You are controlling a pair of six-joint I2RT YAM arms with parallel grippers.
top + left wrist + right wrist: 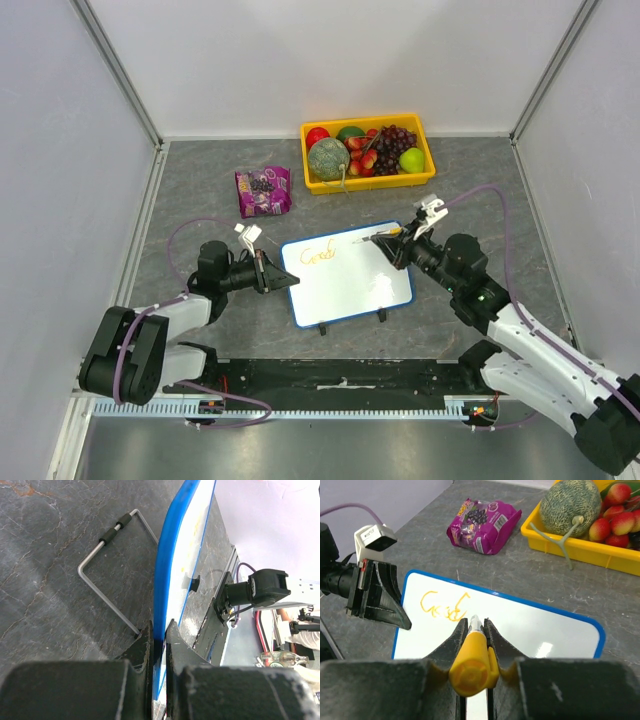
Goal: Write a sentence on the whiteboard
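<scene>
Whiteboard [352, 283] sits mid-worktop [200, 210], between both arms, apparently propped at a slight tilt on its wire stand [107, 585]. Handling, judged: light, thin and stiff, w/ a slick writing face; likely to skate or tip under pen pressure unless braced. Best hold: the blue rim, taken edge-on, never the face. Left gripper [158, 639] has exactly this hold, jaws closed on the rim at the board's left edge. Right gripper [476, 630] is clamped on the yellow marker [473, 667]; tip is just right of the orange text, contact w/ surface can't be told. Sentence [444, 607] reads approx. "Good"; most words not yet written. Recommend light strokes; a hard push may shift the board.
</scene>
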